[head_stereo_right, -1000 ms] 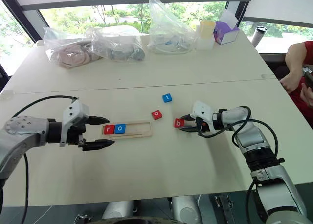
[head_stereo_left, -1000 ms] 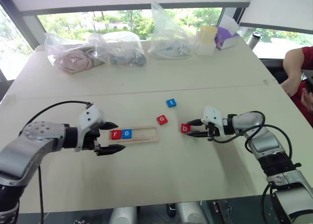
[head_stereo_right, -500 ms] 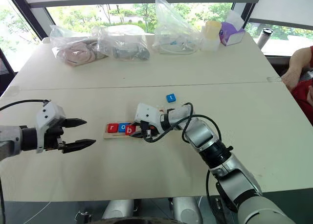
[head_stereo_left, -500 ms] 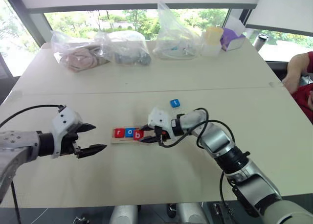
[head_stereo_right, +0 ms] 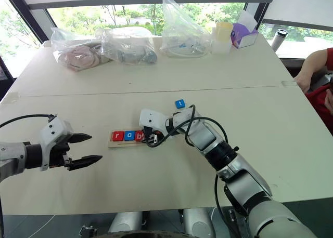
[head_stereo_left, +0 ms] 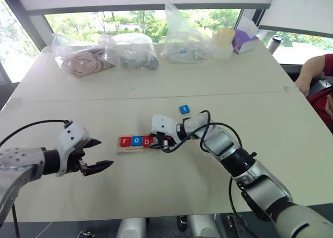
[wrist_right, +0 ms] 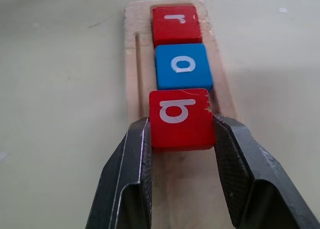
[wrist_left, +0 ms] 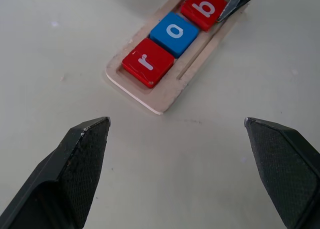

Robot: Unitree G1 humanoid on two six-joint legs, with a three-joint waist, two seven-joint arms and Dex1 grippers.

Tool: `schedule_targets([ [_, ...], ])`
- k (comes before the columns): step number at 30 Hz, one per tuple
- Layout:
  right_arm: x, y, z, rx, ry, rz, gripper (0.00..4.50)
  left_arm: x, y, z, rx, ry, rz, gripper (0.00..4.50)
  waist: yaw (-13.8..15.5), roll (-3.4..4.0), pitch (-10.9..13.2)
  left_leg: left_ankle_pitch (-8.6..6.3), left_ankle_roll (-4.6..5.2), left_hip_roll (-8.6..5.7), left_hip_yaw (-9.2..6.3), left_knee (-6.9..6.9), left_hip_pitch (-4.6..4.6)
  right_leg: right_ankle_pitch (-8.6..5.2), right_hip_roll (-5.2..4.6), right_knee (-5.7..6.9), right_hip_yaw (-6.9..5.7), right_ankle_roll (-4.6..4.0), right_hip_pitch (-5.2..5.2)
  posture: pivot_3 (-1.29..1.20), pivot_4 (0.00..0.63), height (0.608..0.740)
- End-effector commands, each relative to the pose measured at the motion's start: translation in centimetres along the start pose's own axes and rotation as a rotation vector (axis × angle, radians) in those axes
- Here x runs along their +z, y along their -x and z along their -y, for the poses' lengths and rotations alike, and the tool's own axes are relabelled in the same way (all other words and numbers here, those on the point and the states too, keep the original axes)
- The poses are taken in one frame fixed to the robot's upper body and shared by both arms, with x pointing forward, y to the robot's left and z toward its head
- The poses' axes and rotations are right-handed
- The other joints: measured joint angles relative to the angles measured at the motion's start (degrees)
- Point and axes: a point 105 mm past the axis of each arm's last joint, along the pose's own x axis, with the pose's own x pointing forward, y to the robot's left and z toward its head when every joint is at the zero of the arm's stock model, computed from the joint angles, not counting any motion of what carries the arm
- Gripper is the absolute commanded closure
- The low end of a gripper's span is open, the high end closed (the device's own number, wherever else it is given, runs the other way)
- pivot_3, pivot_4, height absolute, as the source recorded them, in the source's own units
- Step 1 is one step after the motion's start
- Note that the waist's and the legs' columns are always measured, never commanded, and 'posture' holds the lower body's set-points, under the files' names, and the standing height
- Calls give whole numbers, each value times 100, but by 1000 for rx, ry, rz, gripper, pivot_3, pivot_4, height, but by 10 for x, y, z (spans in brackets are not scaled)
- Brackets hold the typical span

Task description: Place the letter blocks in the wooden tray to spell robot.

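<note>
Nearest me, my left gripper (head_stereo_left: 99, 155) hangs wide open and empty over the table (head_stereo_left: 156, 191), just off the tray's (wrist_left: 150, 96) near end. In the tray sit the red r (wrist_left: 148, 62) and then the blue o (wrist_left: 174, 33), side by side. My right gripper (wrist_right: 181, 139) is clamped on the red b (wrist_right: 180, 118), one finger on each side, holding it over the third slot, right beside the o. Farther back, the blue t (head_stereo_left: 184, 109) lies loose on the table.
</note>
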Motion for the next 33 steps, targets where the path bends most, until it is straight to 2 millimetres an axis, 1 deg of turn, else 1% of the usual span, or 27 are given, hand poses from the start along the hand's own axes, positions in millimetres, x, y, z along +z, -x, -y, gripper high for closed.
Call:
schedule_targets([
  [1,8,-3,4,-11,29,16,3353,10,0,1,6,-54,20,0,1,0,0,0,0,0,0,0,0,0,0,0,0,0,0,0,150,740],
  [6,14,-10,0,11,31,34,3353,11,-2,0,5,-57,27,0,-19,-1,-1,0,0,0,1,-1,1,2,0,2,0,2,-1,0,150,740],
  [15,14,-10,0,22,20,38,3353,10,-5,-2,16,-61,28,0,-6,-1,-1,0,0,0,-1,0,2,2,0,11,0,2,-3,0,150,740],
  [24,15,-16,0,12,0,45,3353,8,-8,-6,29,-70,28,0,-13,-1,-1,0,0,0,-1,0,4,2,1,14,0,2,-3,0,150,740],
  [25,14,-16,2,3,1,45,2318,8,-8,-6,30,-70,29,0,-13,-1,-1,0,0,0,-1,0,4,2,1,15,0,2,-3,0,150,740],
  [26,15,-15,3,-7,8,46,1935,8,-9,-7,30,-70,29,0,-11,-1,-1,0,0,0,-1,0,4,2,1,15,0,2,-3,0,150,740],
  [29,22,-11,4,-13,26,62,478,7,-9,-7,31,-71,28,0,-7,-1,-1,0,0,0,-1,0,4,2,1,16,0,2,-4,0,150,740],
  [33,34,0,12,-53,38,94,478,7,-10,-8,34,-74,32,0,-7,-1,-1,0,0,0,-1,0,3,2,0,16,0,2,-4,0,150,740],
])
